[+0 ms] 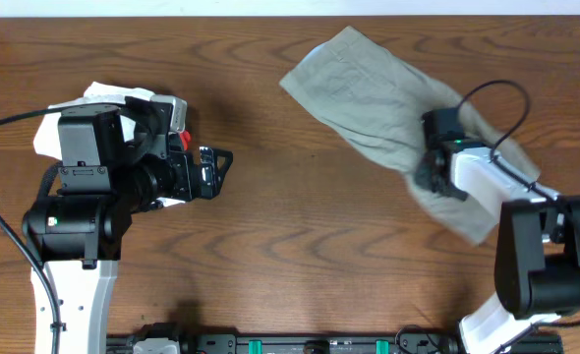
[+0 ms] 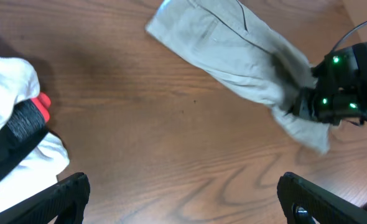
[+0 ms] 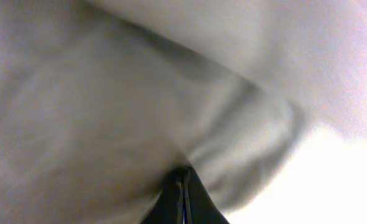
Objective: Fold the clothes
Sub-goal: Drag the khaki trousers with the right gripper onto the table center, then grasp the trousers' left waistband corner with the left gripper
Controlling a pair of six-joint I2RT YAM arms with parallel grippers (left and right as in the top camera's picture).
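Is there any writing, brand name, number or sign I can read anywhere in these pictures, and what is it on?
None can be read.
The shorts show no label or print.
The white and black pile shows no lettering.
The right arm carries small green lights, no words.
The view from the right end effector is only blurred cloth.

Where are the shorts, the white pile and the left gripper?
shorts [image 1: 364, 84]: overhead view, on the flat middle of the fabric.
white pile [image 2: 9, 81]: left wrist view, on the white cloth.
left gripper [image 1: 219, 173]: overhead view, midway between its open fingertips.
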